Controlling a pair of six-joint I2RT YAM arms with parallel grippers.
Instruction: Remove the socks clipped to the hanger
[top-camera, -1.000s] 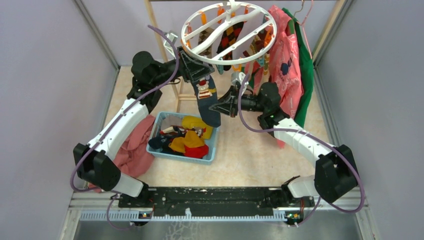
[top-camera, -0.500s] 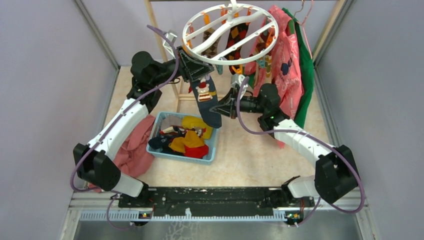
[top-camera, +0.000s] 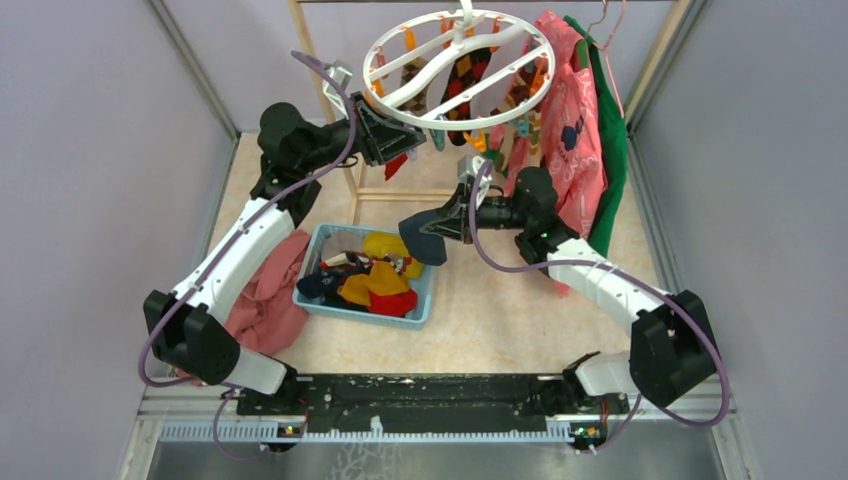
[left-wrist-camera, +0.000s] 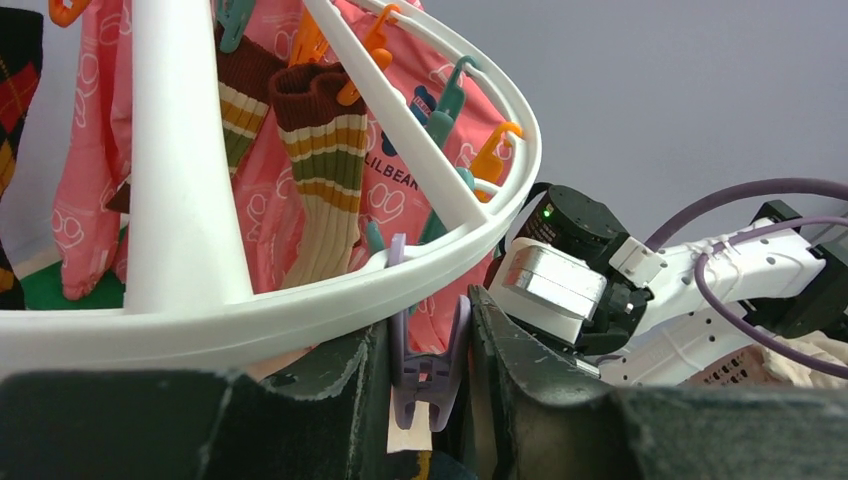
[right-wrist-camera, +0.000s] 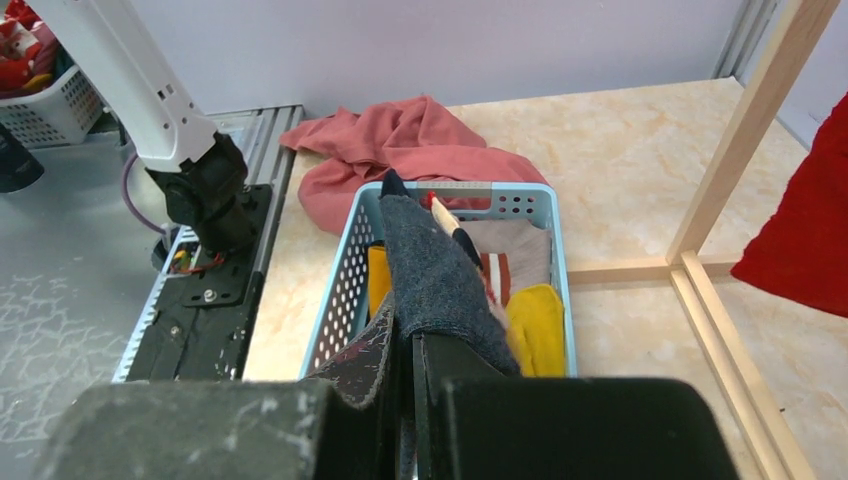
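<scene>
The white ring hanger (top-camera: 458, 65) hangs at the top with several socks (top-camera: 465, 75) still clipped under it. My left gripper (top-camera: 385, 135) is at the ring's near-left rim; in the left wrist view it (left-wrist-camera: 428, 340) is shut on a lavender clip (left-wrist-camera: 430, 375) under the ring (left-wrist-camera: 300, 310), and the clip holds no sock. Striped socks (left-wrist-camera: 325, 180) hang behind. My right gripper (top-camera: 440, 222) is shut on a navy sock (top-camera: 422, 243), free of the hanger. In the right wrist view the gripper (right-wrist-camera: 410, 345) holds this sock (right-wrist-camera: 432, 270) over the blue basket (right-wrist-camera: 345, 270).
The blue basket (top-camera: 425, 300) holds several removed socks. A pinkish-red cloth heap (top-camera: 268, 300) lies left of it. Pink (top-camera: 575, 110) and green (top-camera: 610, 150) garments hang right of the hanger. A wooden frame (right-wrist-camera: 740, 130) stands behind.
The navy sock has come off the clip. My right gripper still holds it in about the same place. The left gripper stays at the ring.
</scene>
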